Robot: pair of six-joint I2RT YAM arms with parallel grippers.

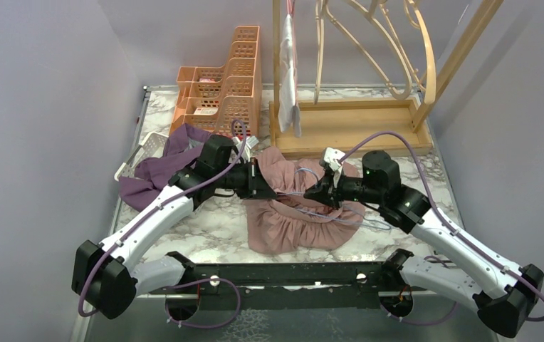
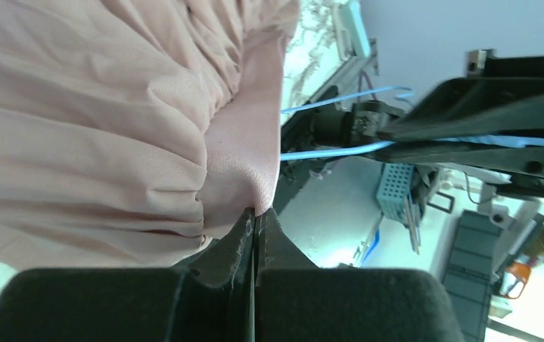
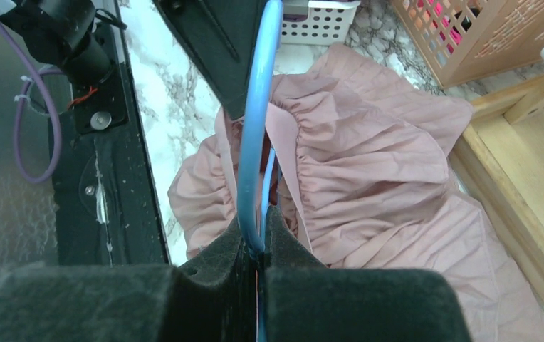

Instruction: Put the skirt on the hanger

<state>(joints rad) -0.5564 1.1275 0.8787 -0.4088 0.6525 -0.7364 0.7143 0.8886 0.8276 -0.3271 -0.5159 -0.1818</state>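
The pink gathered skirt (image 1: 297, 221) lies bunched on the marble table between the two arms. My left gripper (image 1: 263, 187) is shut on the skirt's waistband edge (image 2: 251, 164), the cloth pinched at the fingertips. My right gripper (image 1: 313, 194) is shut on the thin blue wire hanger (image 3: 256, 128), whose wire runs up from the jaws over the skirt (image 3: 376, 171). In the top view the hanger (image 1: 326, 214) shows as pale wire lying across the skirt. In the left wrist view the hanger (image 2: 340, 148) crosses to the right arm.
A purple garment (image 1: 159, 171) hangs out of a white basket (image 1: 144, 151) at the left. Orange baskets (image 1: 226, 92) stand behind it. A wooden clothes rack (image 1: 354, 121) with wooden hangers and a hung cloth (image 1: 288, 71) stands at the back. A black rail (image 1: 283, 274) edges the near side.
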